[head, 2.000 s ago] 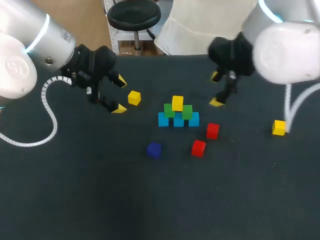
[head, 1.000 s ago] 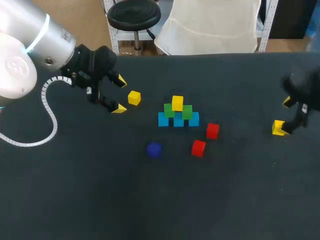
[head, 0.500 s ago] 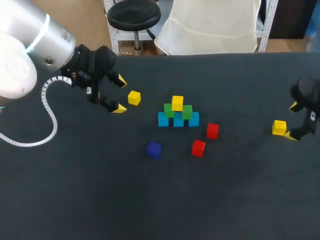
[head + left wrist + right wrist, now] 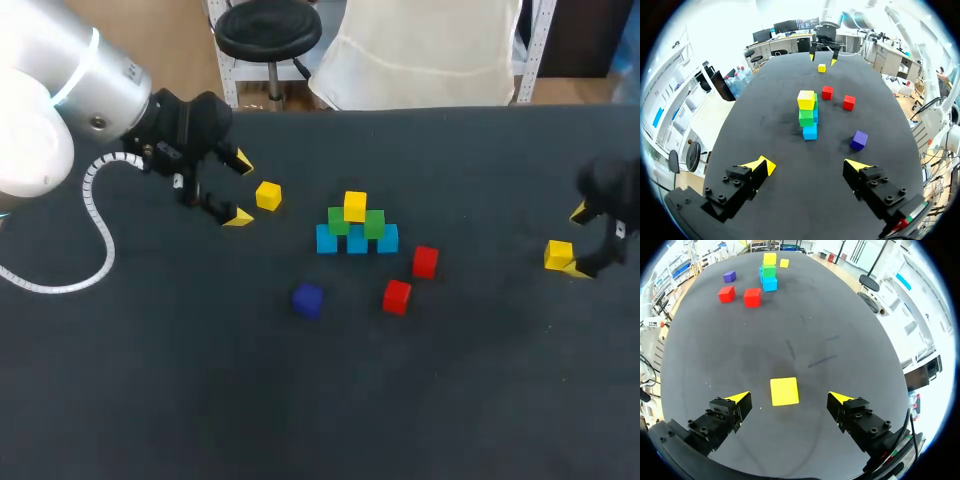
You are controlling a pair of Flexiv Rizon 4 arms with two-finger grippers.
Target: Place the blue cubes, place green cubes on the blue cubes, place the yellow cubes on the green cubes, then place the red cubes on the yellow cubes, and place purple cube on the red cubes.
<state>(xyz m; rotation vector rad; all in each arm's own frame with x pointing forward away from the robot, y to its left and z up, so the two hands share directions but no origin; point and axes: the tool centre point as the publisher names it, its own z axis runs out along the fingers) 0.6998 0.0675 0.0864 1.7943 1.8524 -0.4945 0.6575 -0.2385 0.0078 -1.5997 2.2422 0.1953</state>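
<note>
Hovering far to my right on the table (image 4: 200, 380), my right gripper (image 4: 577, 240) had its fingers spread around a yellow cube (image 4: 558, 254). The wrist view showed gaps on both sides. Mid-table stood the stack (image 4: 357, 228) of blue, green and one yellow cube. Two red cubes (image 4: 425, 261) lay loose on its side toward that gripper, and the purple cube (image 4: 308, 300) lay nearer me. My left gripper (image 4: 240, 190), also spread, hung beside another yellow cube (image 4: 268, 195). Most of the right arm was cut off in the head view.
</note>
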